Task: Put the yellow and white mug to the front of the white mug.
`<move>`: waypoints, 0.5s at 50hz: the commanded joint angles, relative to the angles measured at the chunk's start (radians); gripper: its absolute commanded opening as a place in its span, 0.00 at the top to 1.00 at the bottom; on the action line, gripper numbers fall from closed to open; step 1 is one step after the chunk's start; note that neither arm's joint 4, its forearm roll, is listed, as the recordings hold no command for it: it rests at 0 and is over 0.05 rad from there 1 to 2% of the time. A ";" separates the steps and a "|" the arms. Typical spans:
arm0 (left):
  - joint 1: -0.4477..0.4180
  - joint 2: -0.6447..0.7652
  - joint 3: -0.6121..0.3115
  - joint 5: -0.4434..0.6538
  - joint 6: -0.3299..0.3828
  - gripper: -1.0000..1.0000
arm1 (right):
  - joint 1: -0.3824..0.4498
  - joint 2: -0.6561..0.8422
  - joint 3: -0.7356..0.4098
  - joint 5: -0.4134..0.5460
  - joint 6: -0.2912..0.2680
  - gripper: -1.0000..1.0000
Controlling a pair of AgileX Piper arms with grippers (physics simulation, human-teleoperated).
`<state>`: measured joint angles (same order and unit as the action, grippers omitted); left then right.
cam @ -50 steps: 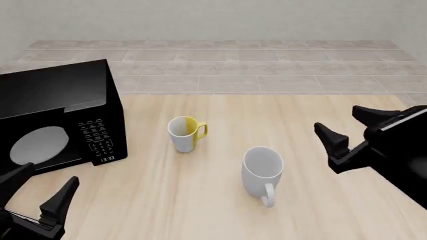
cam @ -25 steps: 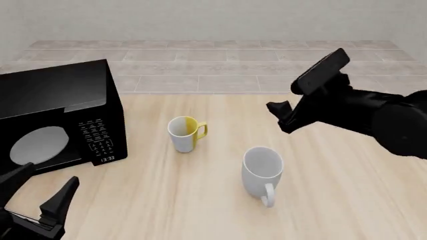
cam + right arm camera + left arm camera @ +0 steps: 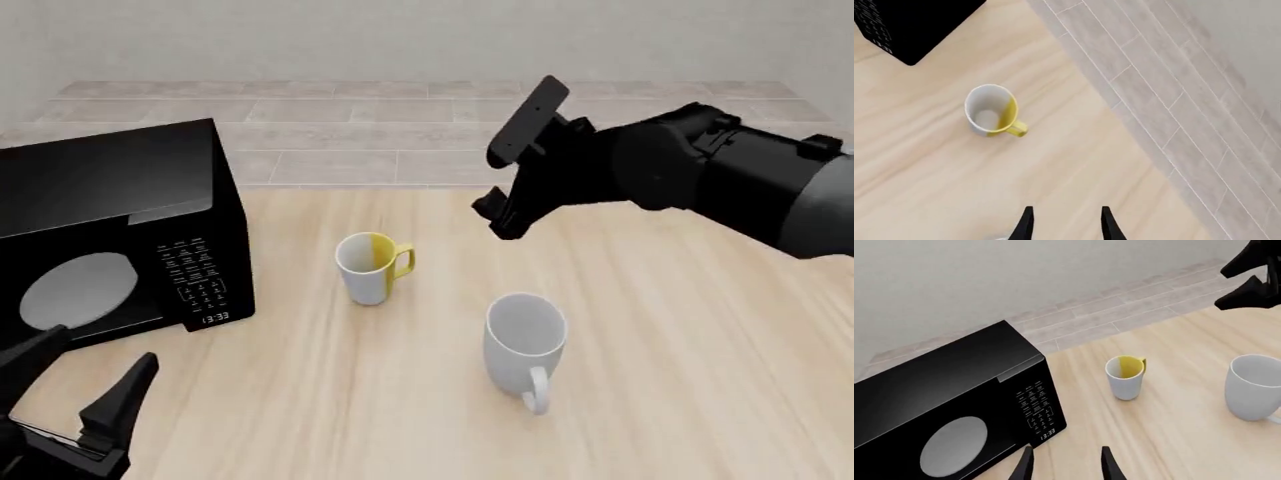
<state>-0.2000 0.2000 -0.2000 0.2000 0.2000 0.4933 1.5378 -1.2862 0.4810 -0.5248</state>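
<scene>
Front view: right fingers (image 3: pixel 497 213) hang open above the bench (image 3: pixel 694 360), right of the yellow and white mug (image 3: pixel 366 267). White mug (image 3: pixel 525 345) stands nearer. Left fingers (image 3: pixel 80 385), seemingly wide, hold nothing.

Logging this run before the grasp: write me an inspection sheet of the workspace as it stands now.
Surface: light wooden table, bare around the mugs.
Job's things: yellow and white mug upright, handle pointing right in the front view; white mug upright, nearer the arms and right of it, apart from it.
Clutter: black microwave at the table's left, door closed.
Grippers: right tool open, empty, raised above the table beyond the mugs; left tool open, empty, low at the near left.
Cables: nothing seen.
Surroundings: tiled floor and a plain wall beyond the table.
</scene>
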 commanded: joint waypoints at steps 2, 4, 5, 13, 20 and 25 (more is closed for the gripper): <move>0.000 0.000 0.000 0.000 0.000 0.00 | -0.014 0.146 -0.172 0.082 -0.093 0.00; 0.000 0.000 0.000 0.000 0.000 0.00 | -0.023 0.168 -0.195 0.089 -0.115 0.00; 0.000 0.000 0.000 0.000 0.000 0.00 | -0.025 0.177 -0.205 0.090 -0.119 0.00; 0.000 0.000 0.000 0.000 0.000 0.00 | -0.031 0.270 -0.308 0.124 -0.153 0.00; 0.000 0.000 0.000 0.000 0.000 0.00 | -0.001 0.340 -0.368 0.149 -0.165 0.00; 0.000 0.000 0.000 0.000 0.000 0.00 | 0.025 0.377 -0.381 0.152 -0.181 0.00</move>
<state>-0.2000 0.2000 -0.2000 0.2000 0.2000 0.4900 1.8240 -1.5963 0.6078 -0.6689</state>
